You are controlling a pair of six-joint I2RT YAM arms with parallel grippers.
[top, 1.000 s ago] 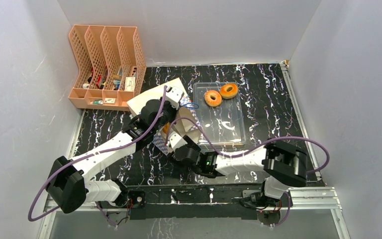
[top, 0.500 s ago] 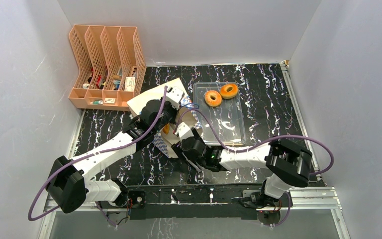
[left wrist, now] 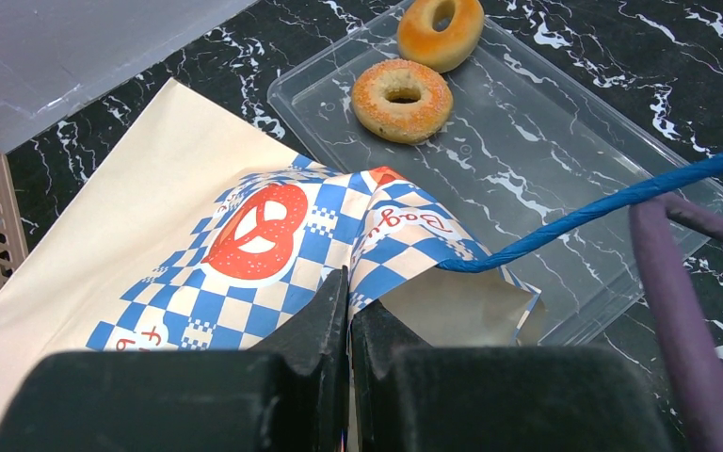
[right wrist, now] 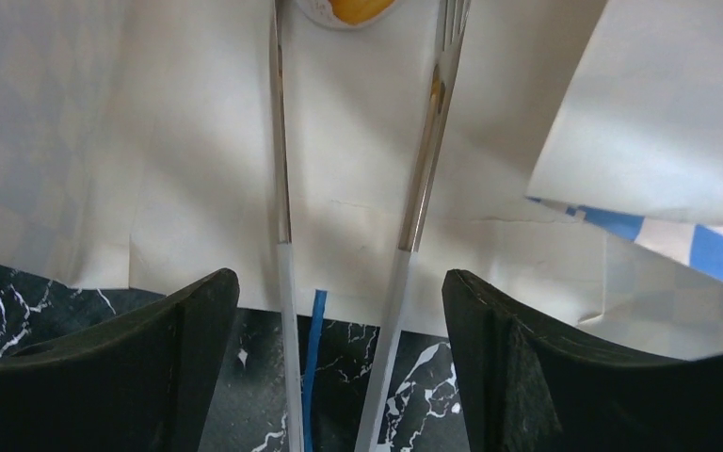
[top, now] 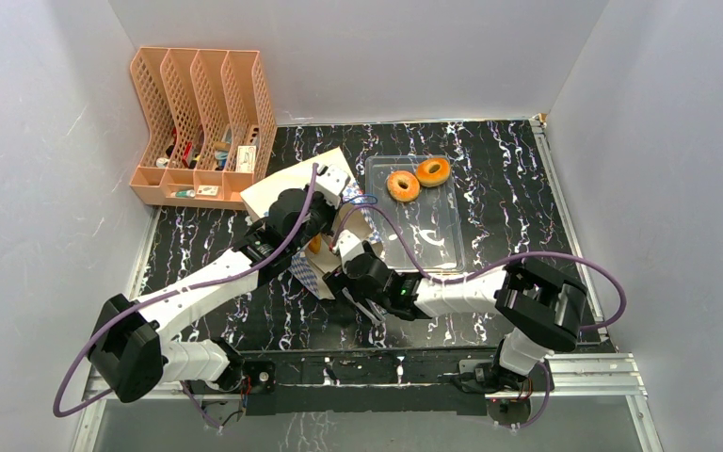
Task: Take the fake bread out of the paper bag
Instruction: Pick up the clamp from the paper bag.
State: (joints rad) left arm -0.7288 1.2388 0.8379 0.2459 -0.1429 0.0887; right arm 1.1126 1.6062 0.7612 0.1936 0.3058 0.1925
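Observation:
The paper bag point(left wrist: 151, 217) lies on its side, tan with a blue checkered band and a red pretzel logo. My left gripper point(left wrist: 349, 282) is shut on the bag's rim and holds the mouth up. Two glazed rings of fake bread point(left wrist: 402, 87) point(left wrist: 441, 28) lie on the clear tray point(left wrist: 546, 169). My right gripper point(right wrist: 339, 282) stands open at the bag's mouth. The two arms of the thin metal tongs point(right wrist: 424, 169) run between its fingers, untouched by them, into the bag. A golden-orange piece of bread point(right wrist: 358, 9) shows inside the bag at the tongs' tips.
A peach mesh organizer point(top: 198, 122) with small items stands at the back left. The tray point(top: 433, 245) lies right of the bag. A blue cord handle point(left wrist: 602, 202) and my purple cable point(left wrist: 668, 311) cross the left wrist view. White walls enclose the table.
My right arm has shifted slightly, and its jaws have spread wider. The left arm, the bag and the rings have stayed put.

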